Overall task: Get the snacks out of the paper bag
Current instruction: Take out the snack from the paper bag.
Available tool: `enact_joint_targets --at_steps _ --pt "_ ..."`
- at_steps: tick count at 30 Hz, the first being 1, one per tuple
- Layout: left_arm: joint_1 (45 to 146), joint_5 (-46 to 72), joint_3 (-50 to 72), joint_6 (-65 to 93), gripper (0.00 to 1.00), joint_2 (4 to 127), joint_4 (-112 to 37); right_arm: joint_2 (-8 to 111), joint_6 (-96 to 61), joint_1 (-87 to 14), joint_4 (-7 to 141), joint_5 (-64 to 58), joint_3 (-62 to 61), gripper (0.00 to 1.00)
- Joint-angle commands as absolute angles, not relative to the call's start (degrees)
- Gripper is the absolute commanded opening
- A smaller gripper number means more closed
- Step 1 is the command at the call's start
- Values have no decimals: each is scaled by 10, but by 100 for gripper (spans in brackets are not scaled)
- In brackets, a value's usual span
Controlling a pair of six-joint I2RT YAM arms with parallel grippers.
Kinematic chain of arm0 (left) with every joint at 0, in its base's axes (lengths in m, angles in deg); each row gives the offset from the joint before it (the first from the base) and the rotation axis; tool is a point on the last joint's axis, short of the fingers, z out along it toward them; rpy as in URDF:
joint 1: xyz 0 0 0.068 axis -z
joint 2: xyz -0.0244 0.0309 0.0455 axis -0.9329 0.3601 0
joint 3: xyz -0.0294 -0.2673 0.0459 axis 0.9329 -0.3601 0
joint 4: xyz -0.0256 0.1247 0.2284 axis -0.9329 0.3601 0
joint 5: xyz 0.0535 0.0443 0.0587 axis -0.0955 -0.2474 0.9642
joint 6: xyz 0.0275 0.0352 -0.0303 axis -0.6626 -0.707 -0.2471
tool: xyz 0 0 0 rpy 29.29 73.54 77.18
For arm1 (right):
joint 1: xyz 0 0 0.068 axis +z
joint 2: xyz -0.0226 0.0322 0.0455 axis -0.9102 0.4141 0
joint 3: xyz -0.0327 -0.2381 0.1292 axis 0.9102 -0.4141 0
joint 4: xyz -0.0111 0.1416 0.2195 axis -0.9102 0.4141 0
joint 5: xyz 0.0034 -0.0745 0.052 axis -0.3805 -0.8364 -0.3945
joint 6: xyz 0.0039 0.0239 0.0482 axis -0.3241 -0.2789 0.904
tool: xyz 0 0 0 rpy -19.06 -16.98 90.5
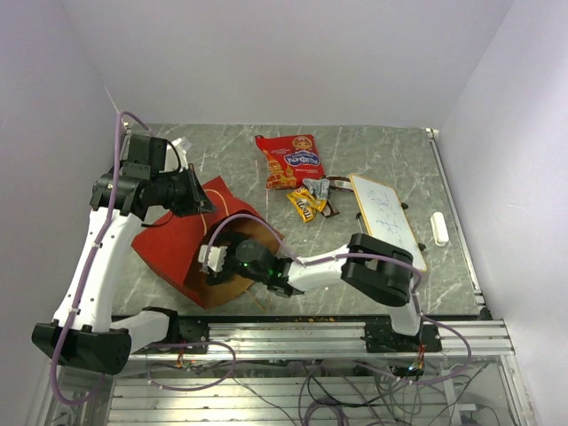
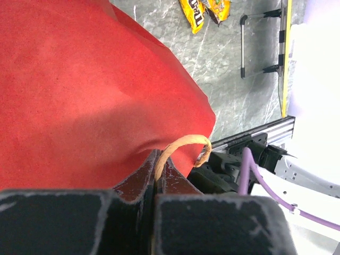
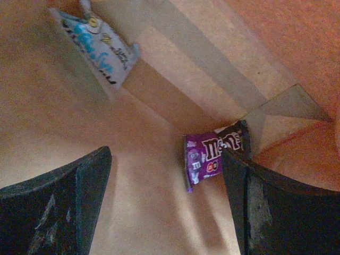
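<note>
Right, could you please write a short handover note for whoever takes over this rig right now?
Left gripper: shut on the string handle of the paper bag.
Right gripper: open, inside the bag, beside a purple M&M's packet.
Done: large red packet, yellow M&M's packet and dark wrappers lie out on the table.
Left: the purple packet and a silver-blue packet are in the bag, to be taken out.
</note>
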State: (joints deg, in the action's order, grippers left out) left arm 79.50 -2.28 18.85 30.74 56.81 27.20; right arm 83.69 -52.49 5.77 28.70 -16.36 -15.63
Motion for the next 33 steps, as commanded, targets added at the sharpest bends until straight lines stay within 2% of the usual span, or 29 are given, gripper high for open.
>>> enact_joint_targets --at_steps 1,11,18,20,23,30,33 --pt "796 -19 206 289 7 570 282 893 -565 52 185 -223 -132 84" --pt "796 -9 226 284 7 558 302 976 -557 31 146 -260 -83 83" --pt "795 -7 206 292 7 548 317 1022 -574 11 149 -309 -49 74" --pt "796 -16 193 305 7 540 314 1024 -576 8 162 -304 -45 68" --pt "796 -17 175 319 7 526 306 1025 -567 3 177 -290 -44 53" --pt "796 -5 198 312 7 537 318 1010 -554 3 253 -268 -28 12" --pt "796 -2 200 319 7 535 313 987 -546 4 266 -249 -39 3"
